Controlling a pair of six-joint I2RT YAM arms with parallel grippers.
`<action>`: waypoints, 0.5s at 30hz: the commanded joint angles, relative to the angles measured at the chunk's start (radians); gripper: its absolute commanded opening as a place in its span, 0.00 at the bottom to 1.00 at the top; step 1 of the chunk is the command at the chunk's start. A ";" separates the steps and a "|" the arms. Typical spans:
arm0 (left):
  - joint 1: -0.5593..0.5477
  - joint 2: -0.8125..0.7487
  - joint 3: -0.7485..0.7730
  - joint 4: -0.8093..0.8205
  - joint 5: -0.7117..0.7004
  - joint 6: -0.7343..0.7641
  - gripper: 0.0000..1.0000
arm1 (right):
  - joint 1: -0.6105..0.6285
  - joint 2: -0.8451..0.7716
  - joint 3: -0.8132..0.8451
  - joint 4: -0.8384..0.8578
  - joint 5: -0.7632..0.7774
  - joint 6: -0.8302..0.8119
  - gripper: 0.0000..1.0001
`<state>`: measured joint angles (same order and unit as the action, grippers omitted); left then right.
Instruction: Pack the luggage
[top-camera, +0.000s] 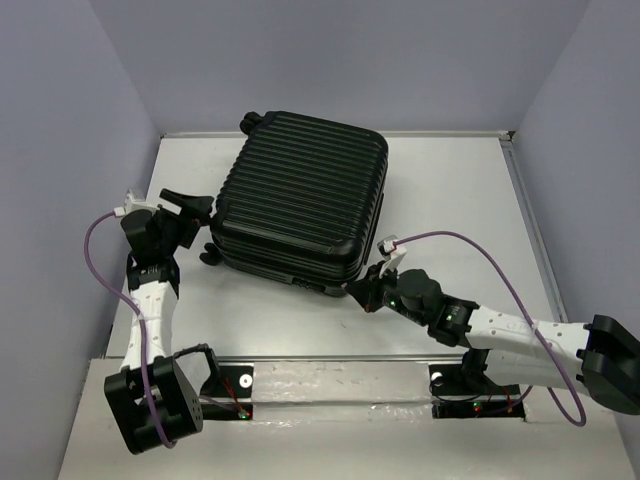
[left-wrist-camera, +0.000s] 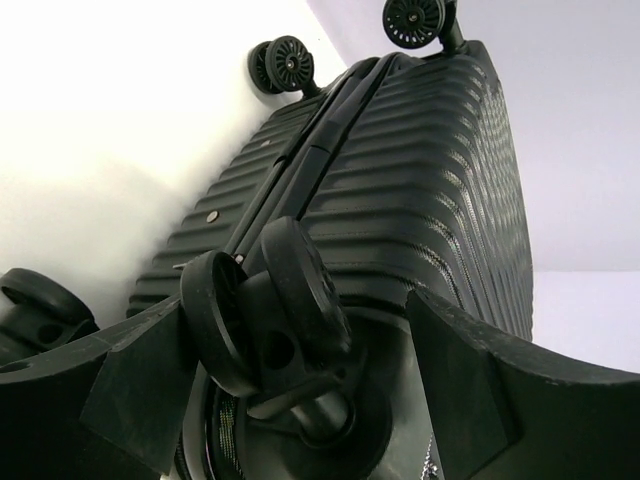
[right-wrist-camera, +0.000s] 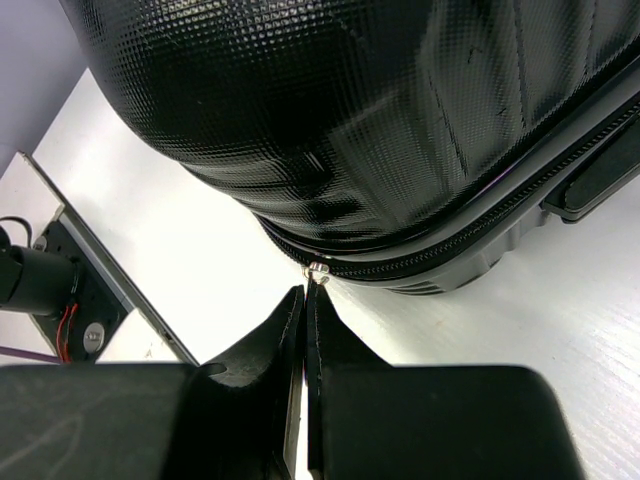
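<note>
The luggage (top-camera: 300, 195) is a black ribbed hard-shell suitcase lying shut in the middle of the table. My left gripper (top-camera: 190, 210) is at its near-left corner. In the left wrist view it (left-wrist-camera: 290, 370) is open, with one finger on each side of a black twin wheel (left-wrist-camera: 270, 310) of the luggage (left-wrist-camera: 420, 170). My right gripper (top-camera: 362, 293) is at the near-right corner. In the right wrist view it (right-wrist-camera: 306, 300) is shut on the small silver zipper pull (right-wrist-camera: 318, 270), where the zip runs round the shell (right-wrist-camera: 350, 120).
Two more wheels (left-wrist-camera: 280, 65) (left-wrist-camera: 413, 20) stick out at the far end of the case. A black side handle (right-wrist-camera: 600, 180) lies to the right of the zip. Grey walls enclose the white table (top-camera: 450, 190). Arm mounting plates (top-camera: 230, 385) sit at the near edge.
</note>
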<state>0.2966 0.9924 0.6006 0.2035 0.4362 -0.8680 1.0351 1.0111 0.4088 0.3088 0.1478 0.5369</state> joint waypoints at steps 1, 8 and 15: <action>0.004 -0.001 -0.018 0.122 0.022 -0.057 0.89 | 0.016 -0.016 -0.013 0.062 -0.073 -0.006 0.07; 0.006 -0.003 -0.047 0.177 -0.013 -0.109 0.81 | 0.016 -0.013 -0.013 0.062 -0.082 -0.009 0.07; 0.006 0.023 -0.055 0.212 -0.014 -0.132 0.74 | 0.016 -0.008 -0.013 0.061 -0.088 -0.012 0.07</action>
<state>0.2970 1.0069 0.5529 0.3180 0.4099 -0.9718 1.0351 1.0084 0.4084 0.3138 0.1310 0.5282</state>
